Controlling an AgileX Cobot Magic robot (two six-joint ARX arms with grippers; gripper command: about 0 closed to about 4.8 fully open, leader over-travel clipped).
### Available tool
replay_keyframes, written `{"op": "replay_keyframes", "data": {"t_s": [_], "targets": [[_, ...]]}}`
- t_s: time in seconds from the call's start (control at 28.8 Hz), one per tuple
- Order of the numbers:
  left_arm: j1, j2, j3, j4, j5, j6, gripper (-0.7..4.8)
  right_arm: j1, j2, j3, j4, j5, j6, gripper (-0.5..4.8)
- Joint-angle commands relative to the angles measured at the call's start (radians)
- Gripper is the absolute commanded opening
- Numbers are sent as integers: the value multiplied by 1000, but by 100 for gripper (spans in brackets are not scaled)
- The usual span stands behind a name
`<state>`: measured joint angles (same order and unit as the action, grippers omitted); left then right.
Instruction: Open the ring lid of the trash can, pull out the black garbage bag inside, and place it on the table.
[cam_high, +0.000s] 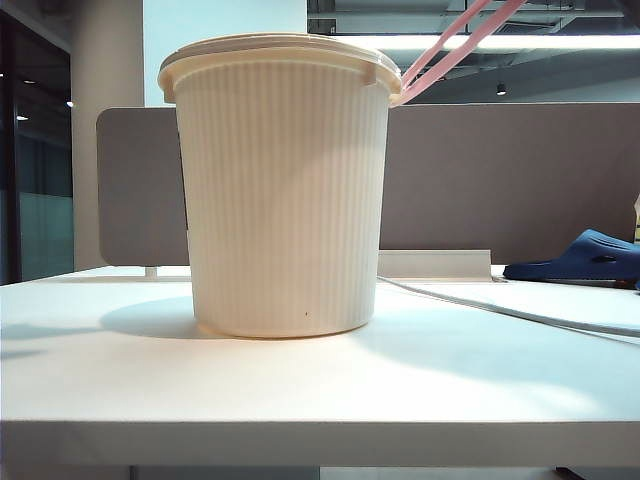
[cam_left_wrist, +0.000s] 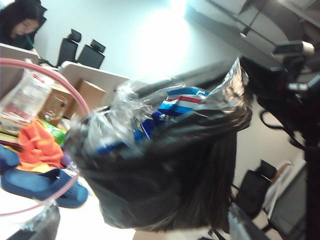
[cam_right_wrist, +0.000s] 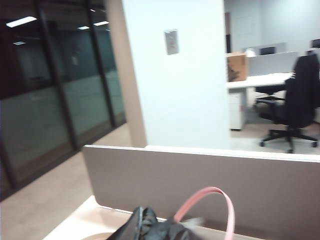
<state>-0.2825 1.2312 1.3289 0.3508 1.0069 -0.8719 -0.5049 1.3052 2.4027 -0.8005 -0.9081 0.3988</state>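
While the trash can (cam_high: 285, 190) stands upright at mid-bench (cam_high: 300, 390), its ring lid (cam_high: 450, 45) is in place. The pink hoop slants up and away from the right side of the cream rim and runs out of the top of the exterior view. No arm and no pincer shows in that view, and the bag does not show above the rim there.

Left wrist view: the black garbage bag (cam_left_wrist: 170, 175) fills the centre, bulging and glossy. Crumpled clear film and a blue, red and white striped wrapper (cam_left_wrist: 180, 100) lie in its open mouth. The left pincer (cam_left_wrist: 140, 212) is spread wide. Its two fingers appear only as blurred grey shapes at the lower corners, with the bag between them. Whether either finger touches the bag cannot be told. Part of the pink hoop curves beside the bag, with a dark blue slipper (cam_left_wrist: 40, 185) and an orange cloth (cam_left_wrist: 37, 142) beyond it.

Right wrist view: the right pincer itself is out of frame and is pressed together. Crinkled black plastic sits at the near edge of its camera, just beside an arc of the hoop, and the grey-brown partition (cam_right_wrist: 200, 180) stands behind. Whether it pinches the bag cannot be told.

A grey cable (cam_high: 520, 315) lies on the bench to the right of the can.
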Motion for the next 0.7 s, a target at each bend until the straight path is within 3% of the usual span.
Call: {"op": "replay_keyframes", "data": {"t_s": [0.03,0.31,0.7], "targets": [[-2,-5,3,8,3,4,435,4,-27,4,-11,29,-41,-1],[-15,-12,3,-5,5,5,435,3,-69,4,-21,63,-41,-1],[-16,-17,3,-6,11,6,435,3,-109,5,-145,227,-150,-1]]}}
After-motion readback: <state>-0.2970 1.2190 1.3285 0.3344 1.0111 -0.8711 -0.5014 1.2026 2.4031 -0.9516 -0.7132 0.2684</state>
